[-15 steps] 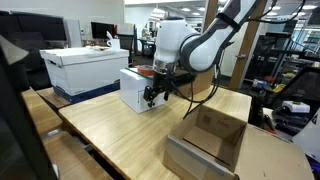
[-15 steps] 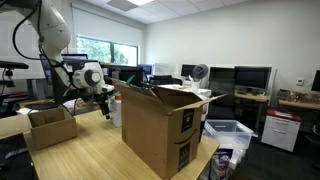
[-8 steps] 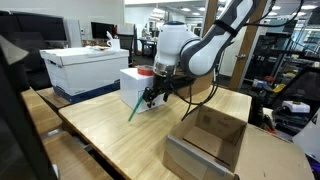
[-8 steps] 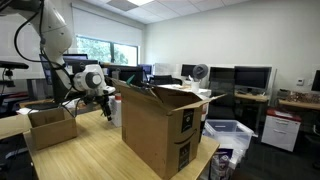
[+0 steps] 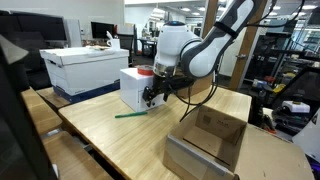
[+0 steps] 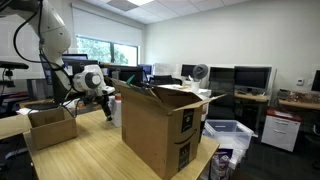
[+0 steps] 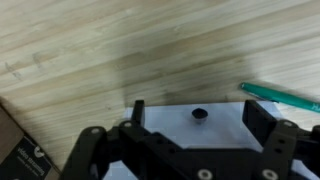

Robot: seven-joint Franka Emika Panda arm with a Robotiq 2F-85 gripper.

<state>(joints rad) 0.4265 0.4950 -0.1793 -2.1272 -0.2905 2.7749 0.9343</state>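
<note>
Gripper open and empty over the table; a sound grasp would straddle the green pen squarely.

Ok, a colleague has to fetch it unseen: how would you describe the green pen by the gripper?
Find the light wooden table with the small white box on it. On the bare wood beside that box, below the open gripper, lies a thin green pen. It is the only green, stick-shaped thing there.
</note>
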